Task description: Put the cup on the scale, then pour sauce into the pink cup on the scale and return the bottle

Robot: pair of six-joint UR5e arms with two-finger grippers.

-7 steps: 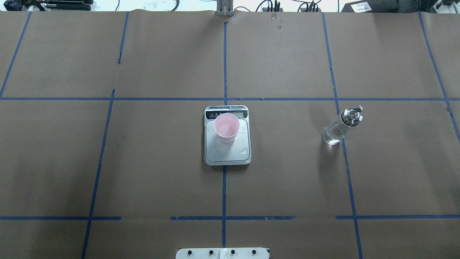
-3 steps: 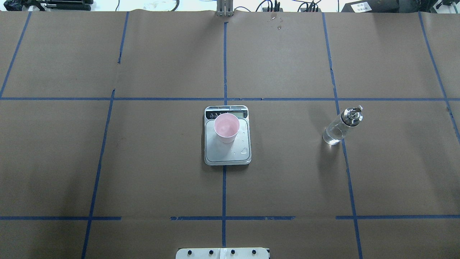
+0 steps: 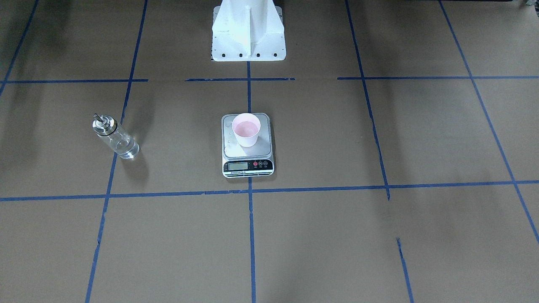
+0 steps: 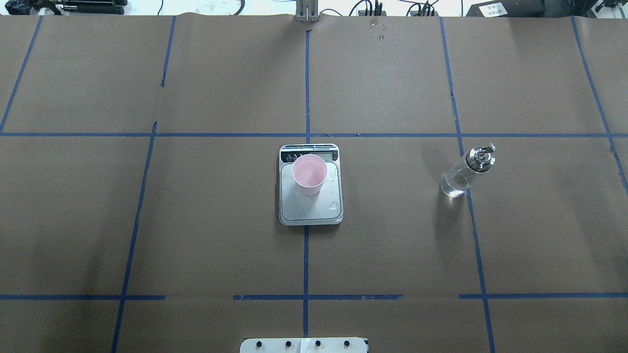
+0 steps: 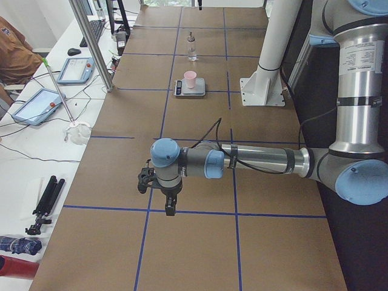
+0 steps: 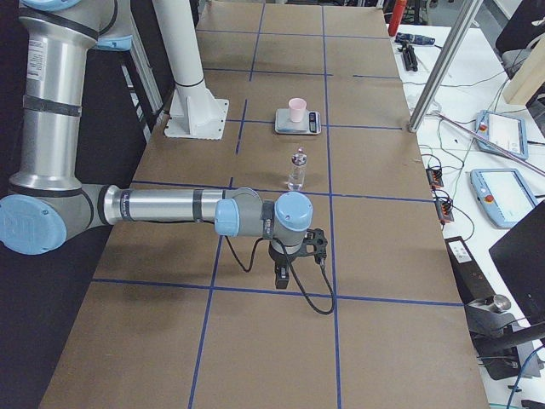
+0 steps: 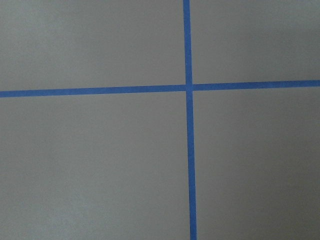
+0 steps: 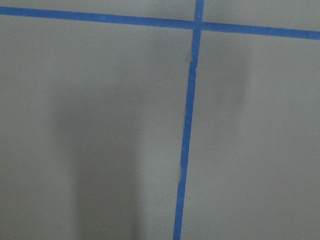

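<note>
The pale pink cup (image 4: 309, 172) (image 3: 246, 129) stands upright on the far half of the silver scale (image 4: 311, 211) (image 3: 247, 166), near its display strip. A few clear droplets (image 4: 333, 205) lie on the platform beside the cup. The clear glass bottle (image 4: 463, 172) (image 3: 114, 138) stands upright on the brown table to the robot's right, with nothing holding it. My left gripper (image 5: 170, 209) and right gripper (image 6: 281, 279) hang well above the table far out at either end, seen only in the side views. I cannot tell whether they are open or shut. Both wrist views show only bare table and tape.
Blue tape lines (image 4: 306, 88) grid the brown table. The white robot base (image 3: 247, 29) stands on the near side of the scale. A desk with tablets (image 5: 36, 104), cables and metal posts (image 5: 91, 42) runs along the far side. A person's shoulder (image 5: 12, 51) shows there.
</note>
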